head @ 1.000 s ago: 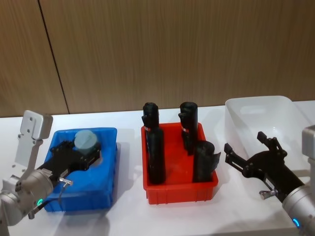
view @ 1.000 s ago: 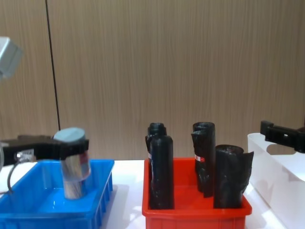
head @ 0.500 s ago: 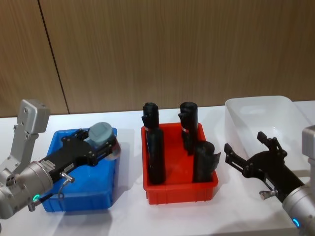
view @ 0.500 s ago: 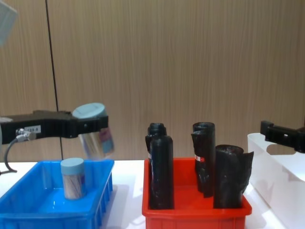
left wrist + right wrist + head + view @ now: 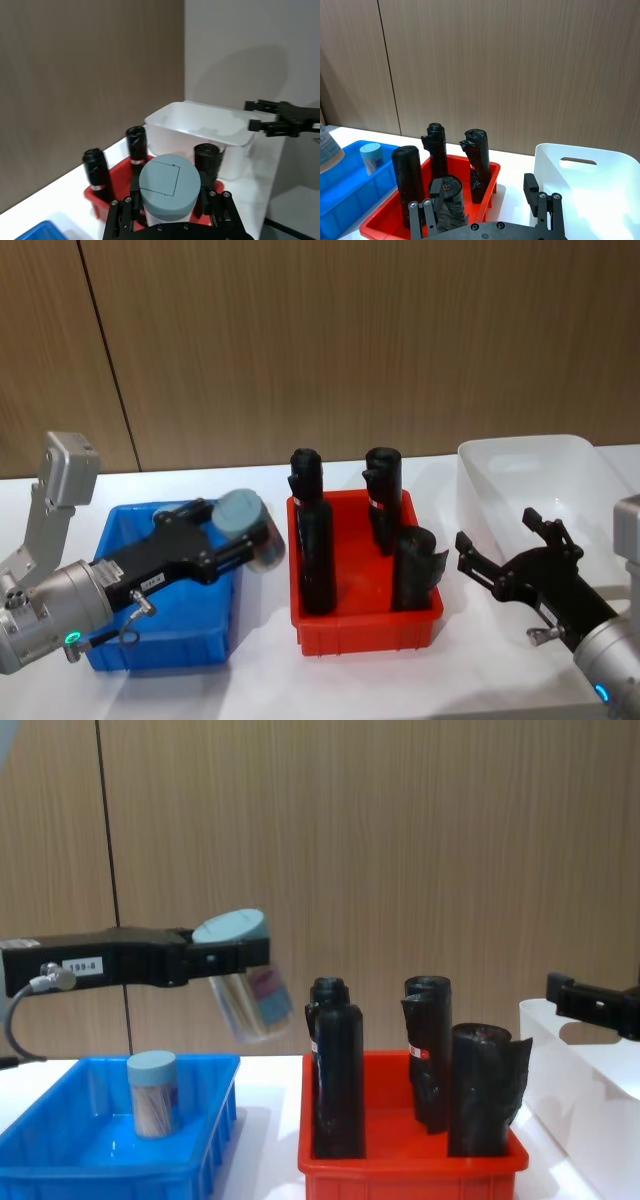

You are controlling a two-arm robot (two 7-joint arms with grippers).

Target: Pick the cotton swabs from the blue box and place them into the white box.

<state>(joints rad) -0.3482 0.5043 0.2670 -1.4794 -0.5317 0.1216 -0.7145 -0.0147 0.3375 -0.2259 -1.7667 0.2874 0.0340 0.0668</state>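
Aloft, a tilted swab jar [image 5: 241,511] sits clamped in the left claw [image 5: 250,538]; right claw [image 5: 496,530] gapes empty.

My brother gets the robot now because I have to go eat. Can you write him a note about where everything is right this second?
Left claw: shut on one swab jar, held tilted in the air over the right edge of the blue box, beside the red bin of black rolls.
Right claw: open, holding nothing, hovering near the front of the white box.
Second jar: upright in the blue box.
Done: one jar picked up.
Left: carry it to the white box, let go, then fetch the second jar.
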